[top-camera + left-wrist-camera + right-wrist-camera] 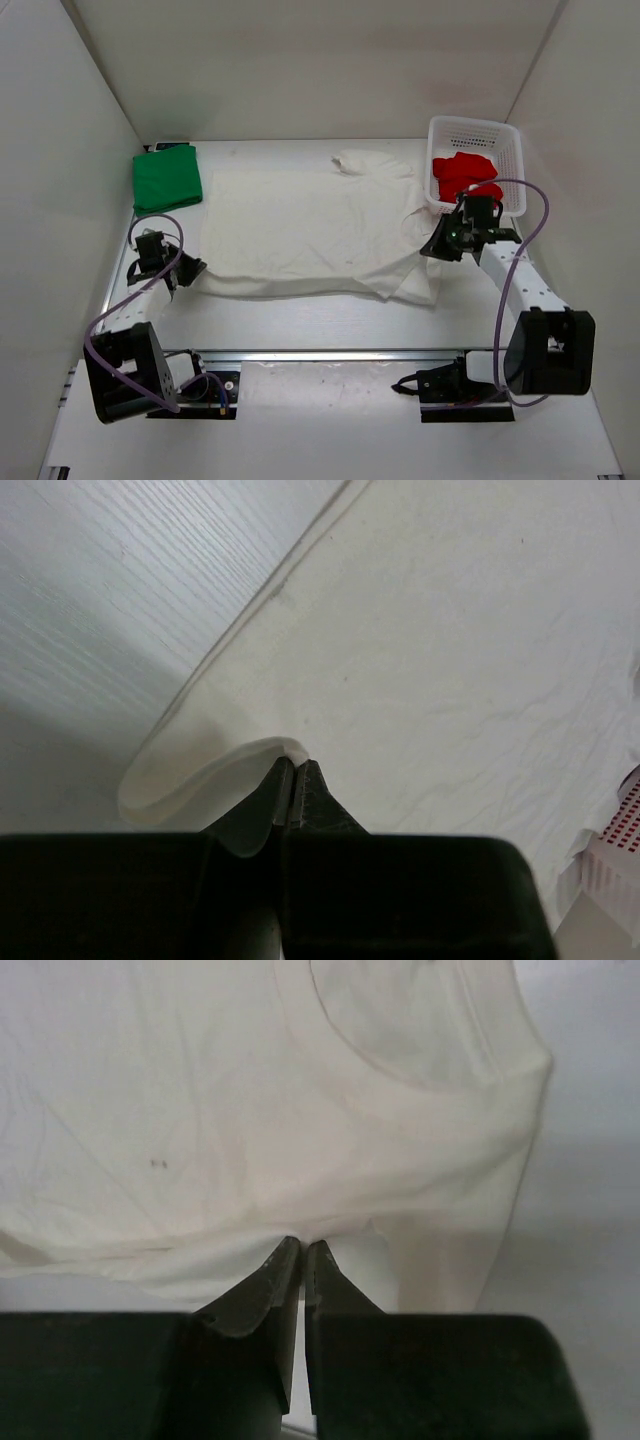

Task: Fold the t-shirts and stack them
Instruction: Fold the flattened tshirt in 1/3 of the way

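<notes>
Mia: What is in the white plastic mesh basket (472,123)?

Tom: Just the soft red cloth t-shirt (463,174). It lies in there all bunched up, not folded. The basket sits at the far right of the table (300,318).

Mia: Where is the bright green cloth t-shirt (167,181)?

Tom: It is folded into a small square. It lies on the table at the far left, well apart from the basket.

Mia: And the big one?

Tom: The big off-white cloth t-shirt (300,230) lies spread out in the middle of the table, between the green one and the basket. Its neck hole is on the right side, near the basket. It is mostly flat, with some wrinkles.

Mia: What is the left gripper (296,765) doing?

Tom: Its two fingers are pressed together on the left edge of the off-white shirt. A little loop of cloth is lifted up right where it pinches.

Mia: And the right gripper (303,1245)?

Tom: It pinches the same shirt on the other side, at the edge close to the neck hole. Its fingers are squeezed tight, with the cloth at their tips. It is just in front of the basket, not in it.
</notes>
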Robot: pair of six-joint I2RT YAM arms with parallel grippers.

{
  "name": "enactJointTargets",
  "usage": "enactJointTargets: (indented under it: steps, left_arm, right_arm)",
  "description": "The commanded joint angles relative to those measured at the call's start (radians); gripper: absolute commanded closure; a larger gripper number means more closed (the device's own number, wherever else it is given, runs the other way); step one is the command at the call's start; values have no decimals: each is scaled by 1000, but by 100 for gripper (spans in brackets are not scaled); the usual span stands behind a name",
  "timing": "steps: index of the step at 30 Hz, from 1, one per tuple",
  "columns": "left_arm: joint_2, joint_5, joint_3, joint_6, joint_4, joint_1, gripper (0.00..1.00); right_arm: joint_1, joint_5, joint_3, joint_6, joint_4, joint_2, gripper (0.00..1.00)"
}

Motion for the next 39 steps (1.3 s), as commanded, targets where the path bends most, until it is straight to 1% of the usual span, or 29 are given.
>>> enactJointTargets:
  steps: [1,7,8,14,17,22,27,29,30,32,33,34,35,38,39]
  left_arm:
    - [28,-24,42,-47,67,11,100]
    - [102,-46,73,-70,116,8,100]
    - [117,-46,79,-79,126,6,100]
    - [186,-42,99,-91,152,3,100]
    - [214,-49,139,-96,162,-15,100]
    - [295,-38,185,-82,168,-6,100]
    - [378,-39,224,-79,168,-24,100]
    - [387,-33,226,-73,168,-28,94]
    - [378,-23,226,-73,166,-26,88]
    - [347,-18,209,-74,163,-17,67]
    - [311,-23,209,-71,159,-14,61]
    - [279,-30,214,-65,146,-11,54]
    - [254,-42,220,-52,128,-12,49]
    - [143,-62,203,-9,67,-15,50]
    - [102,-56,176,10,50,-17,51]
  right_arm:
    - [-1,39,91,-42,95,79,100]
    - [4,27,225,-39,133,229,100]
    - [25,33,239,-35,143,243,100]
    - [39,66,371,-42,153,378,100]
    - [36,73,400,-41,151,444,100]
    - [22,73,415,-42,174,485,100]
    - [13,69,418,-24,209,516,100]
    - [23,76,434,-19,216,531,100]
    - [30,77,447,-19,219,533,99]
    - [30,71,458,-13,218,531,94]
    - [36,70,467,-9,218,528,92]
    - [37,65,473,-7,221,519,89]
    - [43,66,470,2,230,502,86]
    - [53,56,425,37,268,412,78]
    - [57,59,380,47,285,360,74]
